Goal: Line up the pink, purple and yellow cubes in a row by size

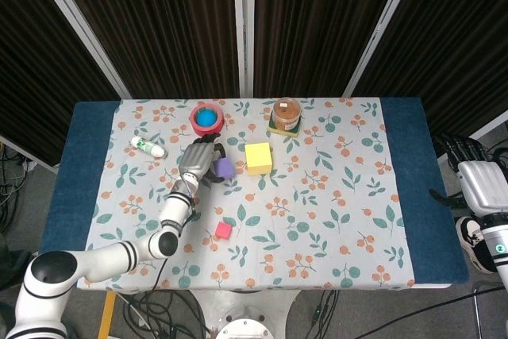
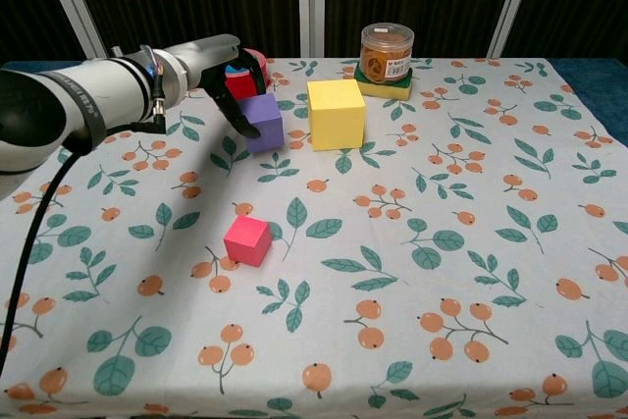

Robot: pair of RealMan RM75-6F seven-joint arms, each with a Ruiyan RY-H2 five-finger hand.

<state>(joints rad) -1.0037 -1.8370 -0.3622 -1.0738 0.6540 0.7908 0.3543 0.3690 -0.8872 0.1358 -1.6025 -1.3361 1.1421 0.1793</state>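
My left hand (image 1: 197,161) (image 2: 228,76) grips the purple cube (image 1: 222,167) (image 2: 263,121) and holds it above the cloth, just left of the yellow cube (image 1: 257,158) (image 2: 335,113). That yellow cube, the largest, rests on the table behind centre. Nearer the front lies the small pink cube (image 1: 223,230) (image 2: 245,239), alone on the cloth. My right hand (image 1: 468,166) hangs off the table's right edge in the head view, holding nothing, fingers open; the chest view does not show it.
A red tape roll with a blue ball (image 1: 206,119) (image 2: 239,63) sits behind my left hand. A jar on a yellow-green pad (image 1: 286,115) (image 2: 386,58) stands at the back. A white tube (image 1: 147,147) lies at back left. The floral tablecloth (image 1: 333,220) covers the table.
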